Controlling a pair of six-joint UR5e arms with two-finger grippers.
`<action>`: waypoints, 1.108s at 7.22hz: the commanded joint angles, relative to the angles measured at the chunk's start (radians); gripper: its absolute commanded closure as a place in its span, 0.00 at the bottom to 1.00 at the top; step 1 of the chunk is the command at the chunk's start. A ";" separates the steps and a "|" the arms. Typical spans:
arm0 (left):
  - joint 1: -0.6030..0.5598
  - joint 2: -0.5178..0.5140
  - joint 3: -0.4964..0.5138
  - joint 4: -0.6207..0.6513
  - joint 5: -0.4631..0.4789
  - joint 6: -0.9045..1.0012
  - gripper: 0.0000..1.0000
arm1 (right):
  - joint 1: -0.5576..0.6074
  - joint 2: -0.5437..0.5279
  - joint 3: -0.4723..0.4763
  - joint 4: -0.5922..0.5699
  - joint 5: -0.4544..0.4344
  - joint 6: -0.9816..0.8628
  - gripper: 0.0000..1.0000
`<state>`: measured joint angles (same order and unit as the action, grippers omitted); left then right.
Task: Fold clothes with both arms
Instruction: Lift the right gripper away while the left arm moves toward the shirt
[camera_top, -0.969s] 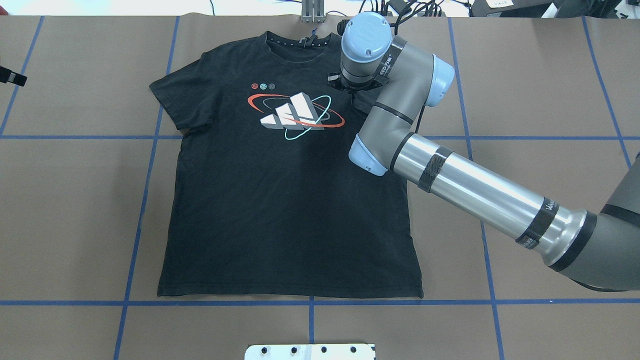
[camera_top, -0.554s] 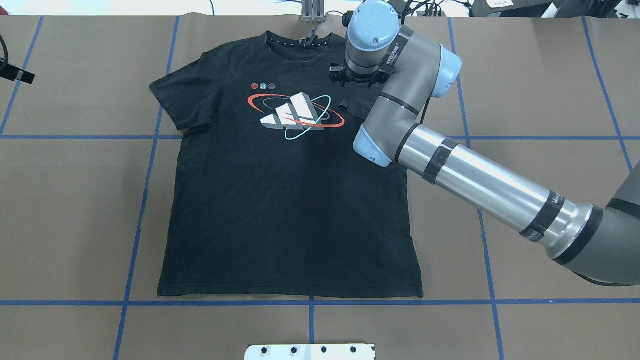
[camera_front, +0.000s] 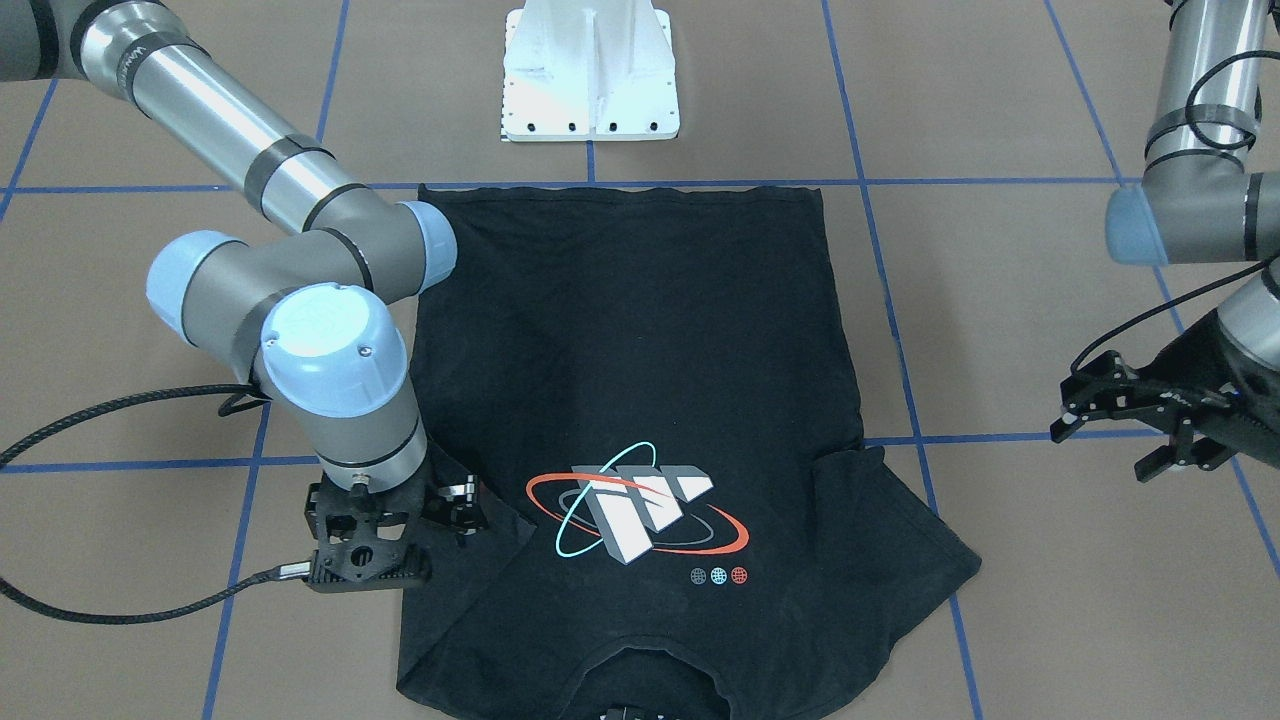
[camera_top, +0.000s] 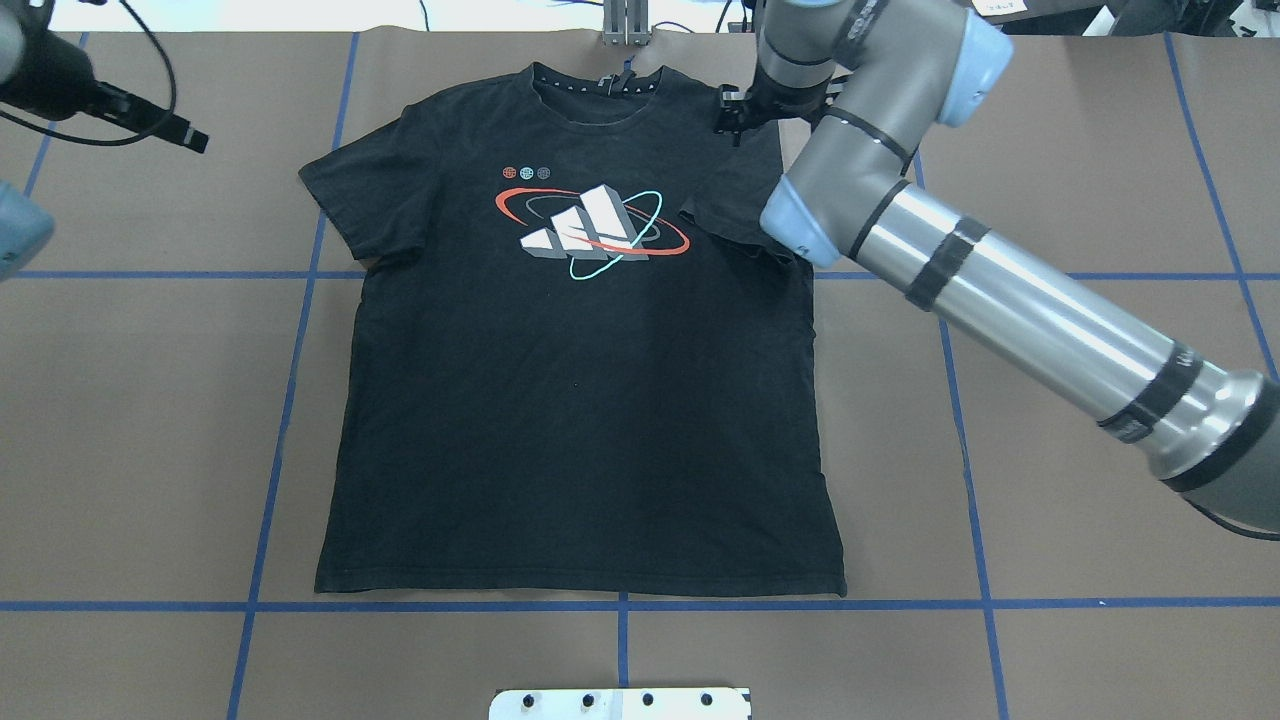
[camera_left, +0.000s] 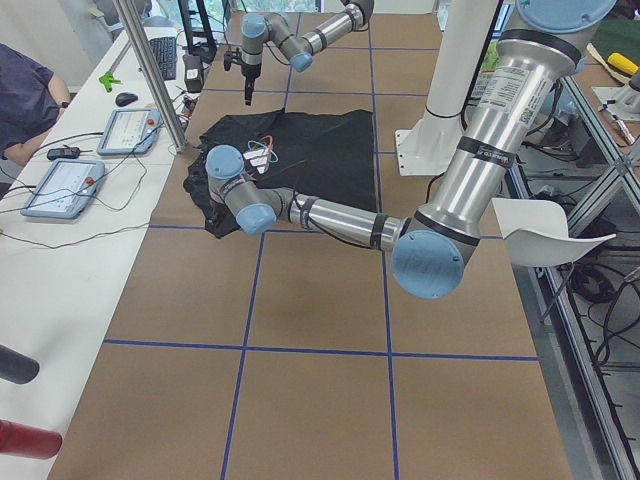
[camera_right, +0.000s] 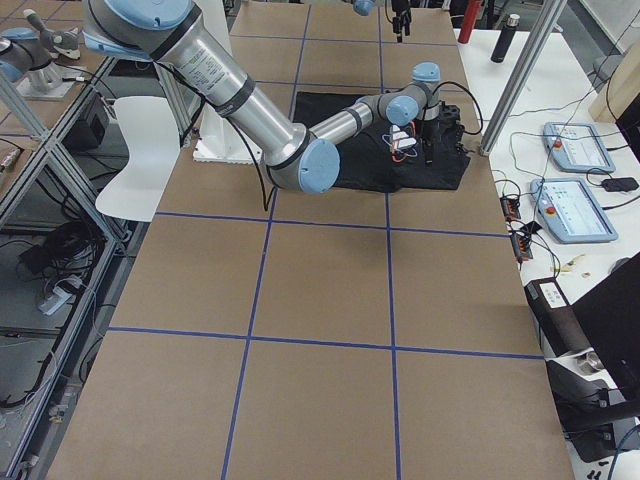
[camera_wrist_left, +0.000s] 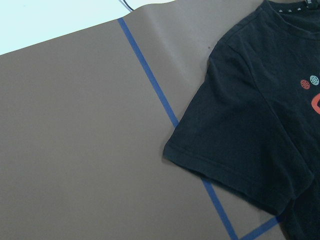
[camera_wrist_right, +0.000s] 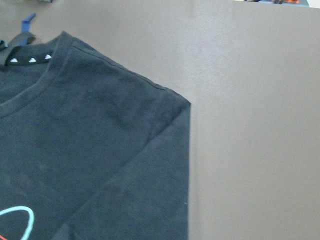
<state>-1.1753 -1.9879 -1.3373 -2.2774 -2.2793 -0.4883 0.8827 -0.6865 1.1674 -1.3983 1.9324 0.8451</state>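
The black T-shirt (camera_top: 570, 420) lies flat on the brown table, print (camera_top: 590, 232) up and collar at the far edge. Its sleeve (camera_top: 730, 205) on my right side lies folded inward over the chest. The other sleeve (camera_top: 360, 200) is spread out. My right gripper (camera_front: 400, 545) hovers over the folded shoulder (camera_wrist_right: 165, 105), open and holding nothing. In the front-facing view my left gripper (camera_front: 1110, 440) hangs open above bare table, well clear of the spread sleeve (camera_front: 900, 540). The left wrist view looks down on that sleeve (camera_wrist_left: 235, 145).
The white pedestal base (camera_front: 590, 70) stands at the near edge, just past the shirt hem. Blue tape lines (camera_top: 290, 400) grid the brown cover. A side table with tablets (camera_left: 60, 185), a metal post (camera_left: 150, 70) and a seated person (camera_left: 25, 100) lie beyond the collar end.
My right arm has pulled back toward the far edge and to the right, leaving the sleeve folded over the chest. The left gripper has moved further into the overhead view's top-left corner.
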 joint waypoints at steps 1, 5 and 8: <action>0.080 -0.086 0.171 -0.191 0.165 -0.235 0.00 | 0.077 -0.158 0.153 -0.022 0.087 -0.127 0.00; 0.193 -0.134 0.288 -0.260 0.414 -0.435 0.00 | 0.193 -0.356 0.282 -0.021 0.168 -0.297 0.00; 0.213 -0.150 0.335 -0.269 0.505 -0.440 0.04 | 0.191 -0.355 0.282 -0.021 0.166 -0.297 0.00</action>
<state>-0.9730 -2.1280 -1.0227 -2.5404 -1.8302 -0.9240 1.0738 -1.0402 1.4488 -1.4189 2.0983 0.5495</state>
